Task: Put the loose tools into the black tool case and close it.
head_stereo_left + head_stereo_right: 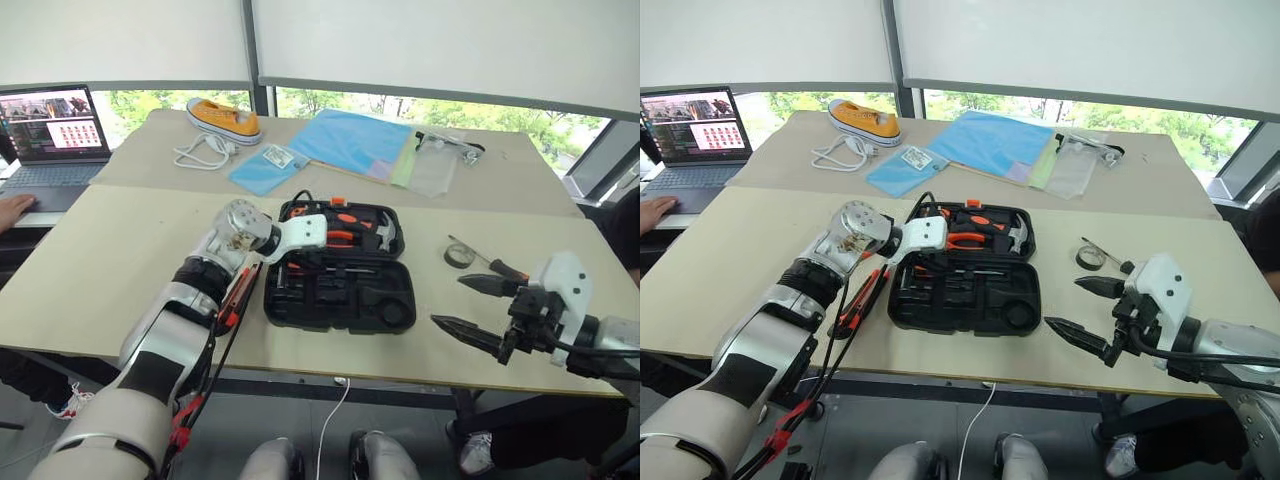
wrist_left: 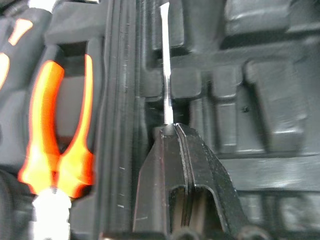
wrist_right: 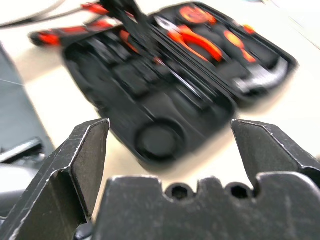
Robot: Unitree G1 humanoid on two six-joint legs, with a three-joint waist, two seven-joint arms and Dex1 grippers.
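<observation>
Black and lying open on the tan table [image 1: 120,260], the tool case [image 1: 340,300] has the left gripper [image 2: 175,131] over its near half, fingers pressed together at the end of a thin metal screwdriver shaft [image 2: 166,65]. The right gripper [image 1: 468,306] hovers to the case's right with fingers spread wide and empty, near the small tape roll [image 1: 459,256].

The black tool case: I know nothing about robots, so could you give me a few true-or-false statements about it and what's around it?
1. The black tool case lies open on the table. True.
2. The right tool grips the tape roll. False: it is open and empty, and the tape roll lies on the table beside the case.
3. Orange-handled pliers sit inside the case. True.
4. The left tool is open wide above the shoe. False: its fingers are together, over the case.
</observation>
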